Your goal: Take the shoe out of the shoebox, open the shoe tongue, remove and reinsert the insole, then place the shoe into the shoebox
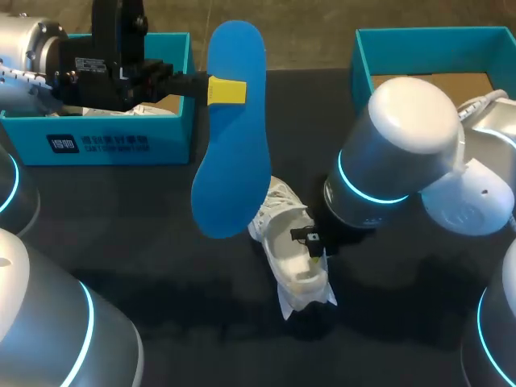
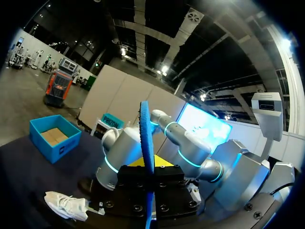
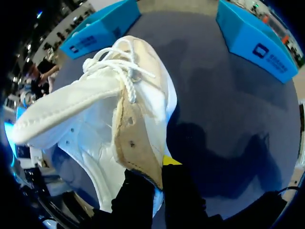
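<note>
Far left on the dark counter (image 1: 161, 226): an open teal cardboard shoebox (image 1: 121, 137) with white paper inside. Just right of it, coming in from the left, the left gripper (image 1: 227, 91), yellow tips clamped from both sides on a flat blue foam insole (image 1: 234, 129) held in the air above the counter; seen edge-on between the fingers in the left wrist view (image 2: 145, 143). Below the insole's lower end, near the counter's middle and well apart from both boxes, a white lace-up sneaker (image 1: 294, 250) lying on the counter, its tongue (image 3: 62, 109) pulled up and away from the opening. At the sneaker's right side, the right gripper (image 3: 159, 167), narrow, pinching the sneaker's side wall, tan lining between the fingers. Far right, at the counter's back corner: a second teal cardboard box (image 1: 427, 48), brown inside.
</note>
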